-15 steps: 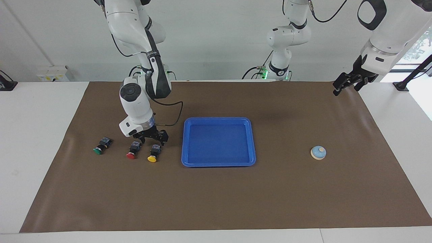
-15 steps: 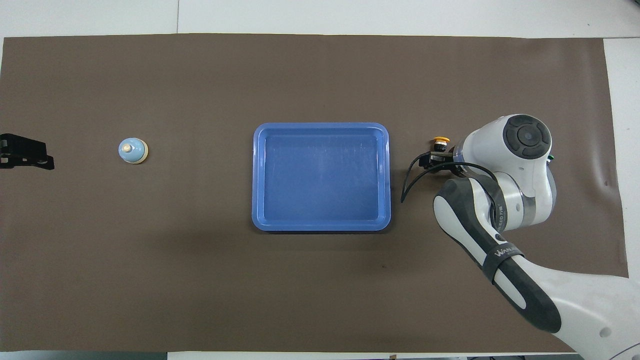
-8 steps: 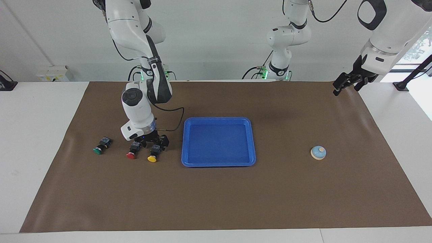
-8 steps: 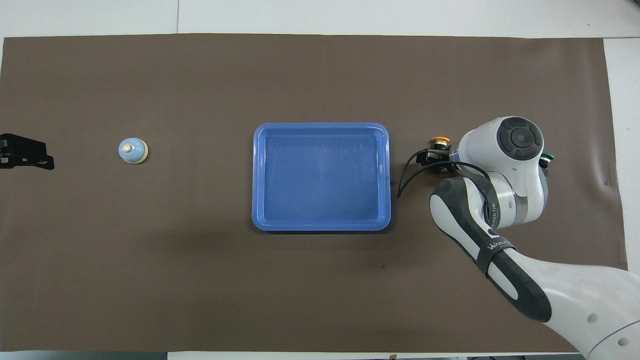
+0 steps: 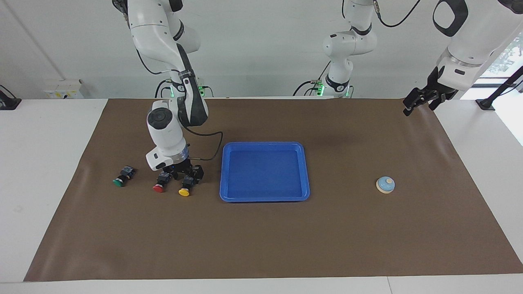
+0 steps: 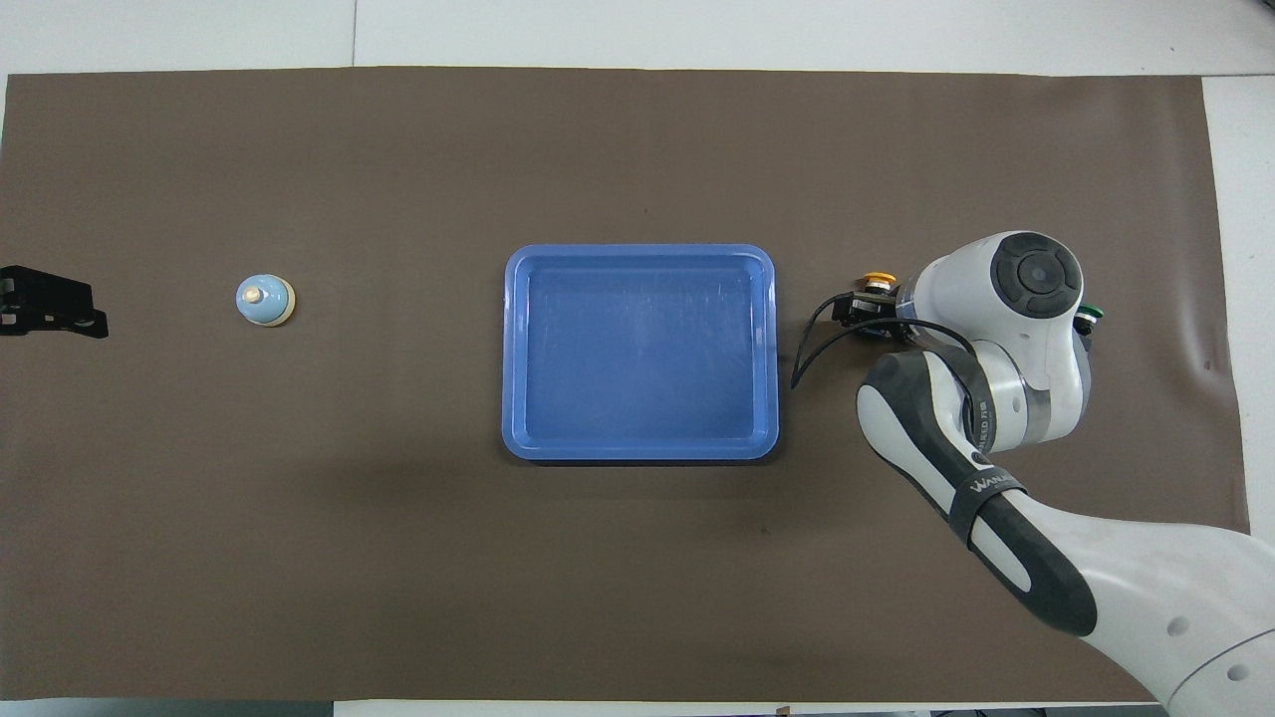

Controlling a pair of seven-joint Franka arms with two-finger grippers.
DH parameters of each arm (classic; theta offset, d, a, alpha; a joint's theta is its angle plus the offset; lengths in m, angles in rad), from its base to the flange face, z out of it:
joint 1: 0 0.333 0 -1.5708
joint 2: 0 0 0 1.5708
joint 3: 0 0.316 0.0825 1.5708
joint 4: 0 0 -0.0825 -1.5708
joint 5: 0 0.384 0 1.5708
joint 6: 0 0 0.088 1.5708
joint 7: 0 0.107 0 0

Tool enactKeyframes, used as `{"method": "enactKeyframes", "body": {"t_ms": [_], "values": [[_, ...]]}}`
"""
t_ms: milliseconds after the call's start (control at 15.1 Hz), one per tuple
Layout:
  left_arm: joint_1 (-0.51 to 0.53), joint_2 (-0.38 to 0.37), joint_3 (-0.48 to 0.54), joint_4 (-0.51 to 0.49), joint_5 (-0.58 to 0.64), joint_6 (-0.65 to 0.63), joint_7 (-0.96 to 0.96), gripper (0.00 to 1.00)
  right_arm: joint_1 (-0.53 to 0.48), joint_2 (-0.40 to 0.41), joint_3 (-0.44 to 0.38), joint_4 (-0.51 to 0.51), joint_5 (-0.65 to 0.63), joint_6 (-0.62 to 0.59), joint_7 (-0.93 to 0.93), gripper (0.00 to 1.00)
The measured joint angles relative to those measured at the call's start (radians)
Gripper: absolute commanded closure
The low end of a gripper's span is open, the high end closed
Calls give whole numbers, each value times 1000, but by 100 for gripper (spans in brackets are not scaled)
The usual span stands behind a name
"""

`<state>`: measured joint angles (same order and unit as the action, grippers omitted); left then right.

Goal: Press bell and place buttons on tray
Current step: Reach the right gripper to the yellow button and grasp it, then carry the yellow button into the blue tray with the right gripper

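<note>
Left of centre in the facing view you see the green-capped black push button point(image 5: 123, 177), the red-capped one point(image 5: 161, 182) and the yellow-capped one point(image 5: 186, 185), with the right gripper point(image 5: 184, 173) low over the yellow one's black body; I cannot tell its grip. At centre lies the shallow bright blue plastic tray point(image 5: 264, 197). Right of it sits the light-blue dome bell point(image 5: 385, 184), and at upper right the left gripper point(image 5: 417, 101) waits, jaws apart, holding nothing.

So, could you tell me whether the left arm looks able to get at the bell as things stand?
Probably yes. The bell sits alone on the brown mat at the left arm's end, nothing around or over it. The left gripper hangs open above that end's edge, nearer the robots.
</note>
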<state>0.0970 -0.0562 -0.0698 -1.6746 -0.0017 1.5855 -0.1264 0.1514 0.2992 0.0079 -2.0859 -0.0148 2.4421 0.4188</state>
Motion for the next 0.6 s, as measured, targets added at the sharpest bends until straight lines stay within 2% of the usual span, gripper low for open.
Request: {"method": "enactKeyframes", "body": {"t_ms": [66, 264, 595], "values": [[0, 0, 0, 0, 0, 0, 0, 0, 0, 0, 0, 0, 0, 0, 5, 42], [0, 0, 0, 0, 0, 0, 0, 0, 0, 0, 0, 0, 0, 0, 9, 100], [0, 0, 0, 0, 0, 0, 0, 0, 1, 0, 0, 4, -1, 0, 9, 100]]}}
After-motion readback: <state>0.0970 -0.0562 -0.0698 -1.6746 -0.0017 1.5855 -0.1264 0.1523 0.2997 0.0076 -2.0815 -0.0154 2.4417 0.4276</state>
